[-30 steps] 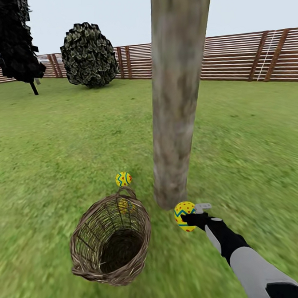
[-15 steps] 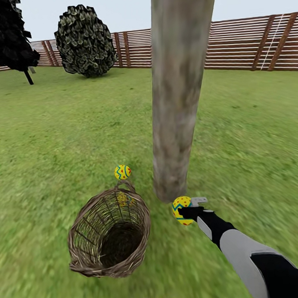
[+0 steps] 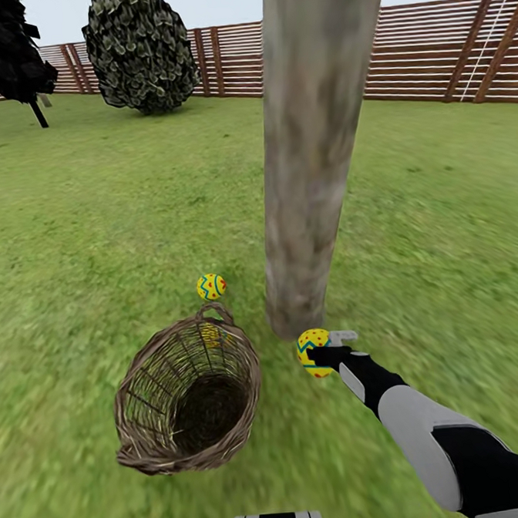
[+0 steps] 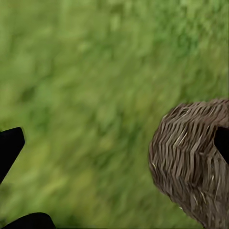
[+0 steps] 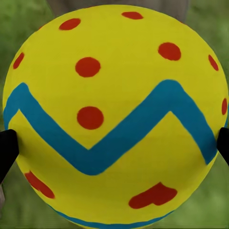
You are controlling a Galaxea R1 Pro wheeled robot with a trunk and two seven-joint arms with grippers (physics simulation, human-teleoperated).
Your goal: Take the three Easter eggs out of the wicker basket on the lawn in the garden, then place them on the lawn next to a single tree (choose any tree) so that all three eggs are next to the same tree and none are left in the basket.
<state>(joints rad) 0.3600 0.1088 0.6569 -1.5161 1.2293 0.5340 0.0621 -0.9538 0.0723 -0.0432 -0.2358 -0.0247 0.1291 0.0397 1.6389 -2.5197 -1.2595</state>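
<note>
Your right claw (image 3: pixel 321 353) is clamped on an egg (image 3: pixel 313 352), its two dark fingertips pressing opposite sides of the shell in the right wrist view, and it hangs low by the foot of the tree trunk (image 3: pixel 306 209), which rises just beyond it. That puts you at the set-down step for this egg. Lower the last bit until the shell meets the grass (image 3: pixel 415 279), then part the fingers and lift straight off (a round egg may roll if nudged).

Off to the claw's left and a little farther out, a second egg (image 3: pixel 211 286) already lies on the lawn near the same trunk. The basket (image 3: pixel 187 395) sits to the claw's left, nearer you, tipped so its mouth shows. A yellow patch (image 3: pixel 211 336) behind its far weave looks like the third egg, though I cannot say whether it lies inside.

Your left claw (image 4: pixel 114 157) is spread wide and empty, hovering beside the basket's wall.
</note>
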